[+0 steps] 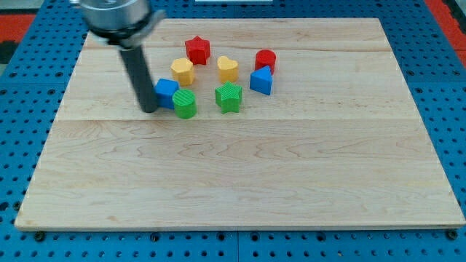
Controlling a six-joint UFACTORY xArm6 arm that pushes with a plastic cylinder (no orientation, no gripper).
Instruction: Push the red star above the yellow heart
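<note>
The red star sits near the view's top, up and to the left of the yellow heart. My tip is at the lower end of the dark rod, just left of the blue cube, touching or nearly touching it. The tip is well below and to the left of the red star.
A yellow hexagon block lies between the star and the blue cube. A green cylinder and a green star lie below. A red cylinder and a blue triangle block are right of the heart. All rest on the wooden board.
</note>
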